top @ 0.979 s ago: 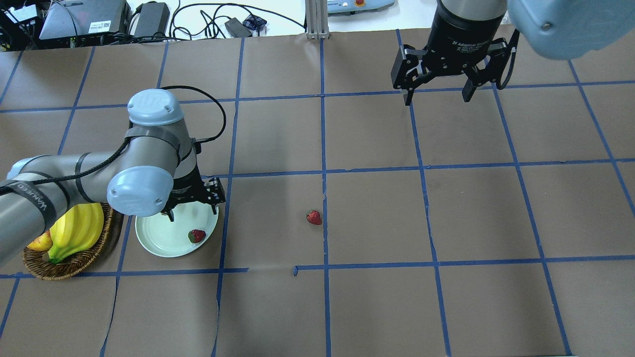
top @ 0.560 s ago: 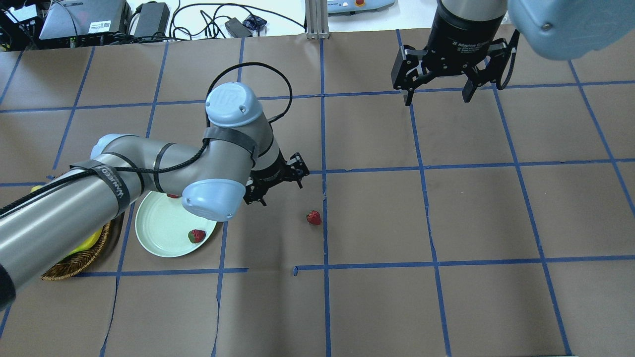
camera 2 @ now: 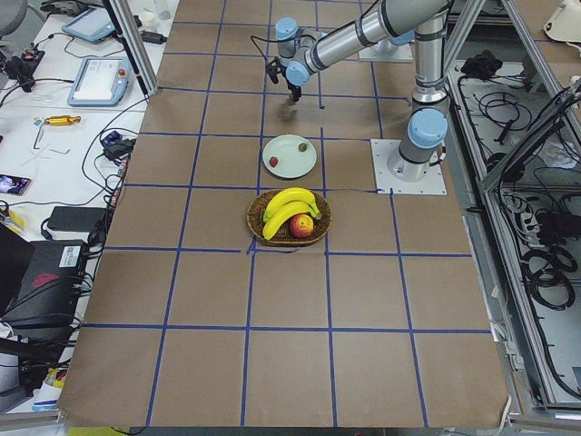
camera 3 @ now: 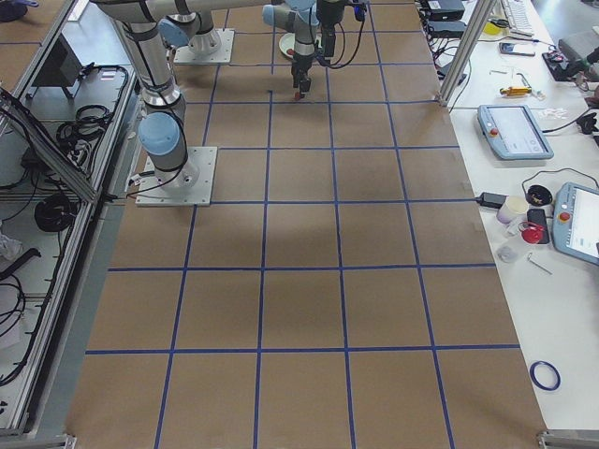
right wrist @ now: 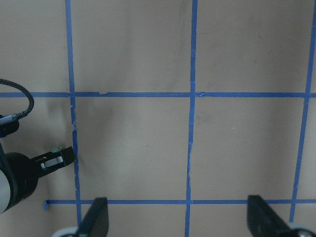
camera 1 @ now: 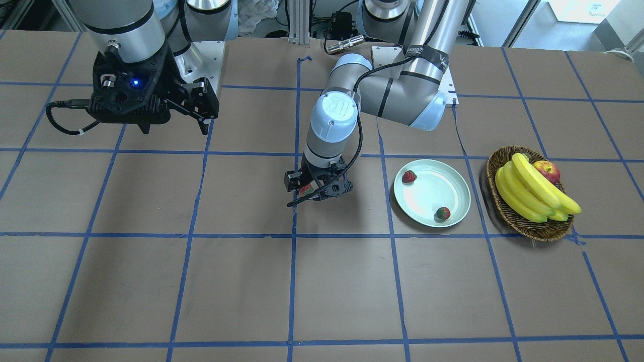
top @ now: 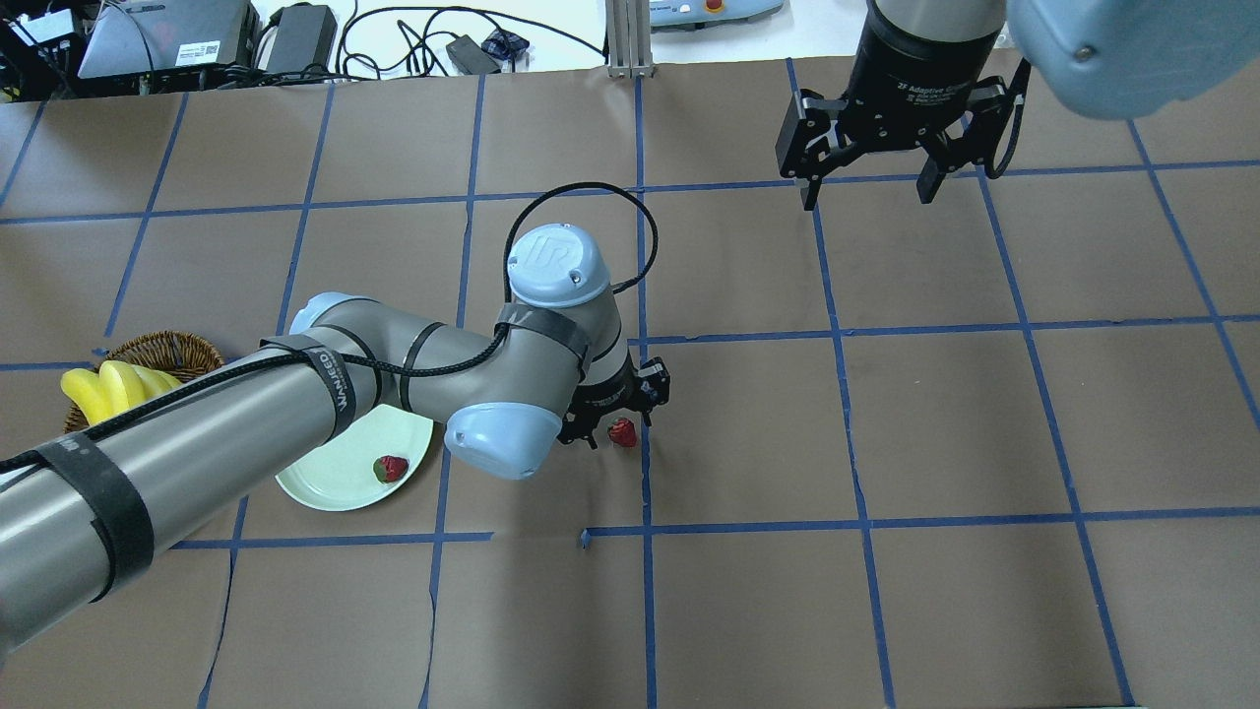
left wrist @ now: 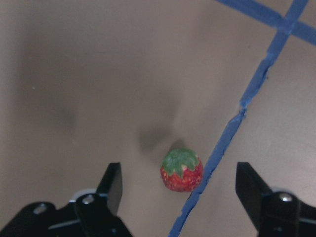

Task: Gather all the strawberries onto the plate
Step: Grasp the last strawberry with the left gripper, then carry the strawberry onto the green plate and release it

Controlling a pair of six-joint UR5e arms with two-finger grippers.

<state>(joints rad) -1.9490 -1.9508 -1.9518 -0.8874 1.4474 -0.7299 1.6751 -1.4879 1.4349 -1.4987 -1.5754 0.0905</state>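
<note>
Two strawberries (camera 1: pixel 409 176) lie in the plate (camera 1: pixel 432 193) in the front view, one at the rim toward the robot and one at the opposite rim. The third strawberry (camera 1: pixel 305 189) is on the table, well apart from the plate. It is half hidden by the left gripper (camera 1: pixel 314 190), which hangs right over it with fingers spread. The right gripper (camera 1: pixel 173 123) is also spread and empty, high and well away. A basket (camera 1: pixel 508 216) of bananas and an apple sits just beside the plate, not involved.

Overhead: the third strawberry sits between the left fingers and seems to touch neither. The forearm covers part of the plate, so only one plated berry shows.

Left wrist: the berry is roughly centred in the gap, green cap showing, lying against the blue tape line (left wrist: pixel 222 143). Risks as I judge them:
- The berry is small and rounded, so an uneven squeeze could squirt it sideways.
- Closing too high would pinch only the leafy cap, and the berry could drop on the way.
- Going too low, a fingertip could snag the tape edge or the paper.
- At the drop, the shallow rim means the berry could roll out or knock the other berries.

Right wrist: paper, tape and the left gripper at the left edge, nothing between the fingers.

Side views: too small to add anything.
</note>
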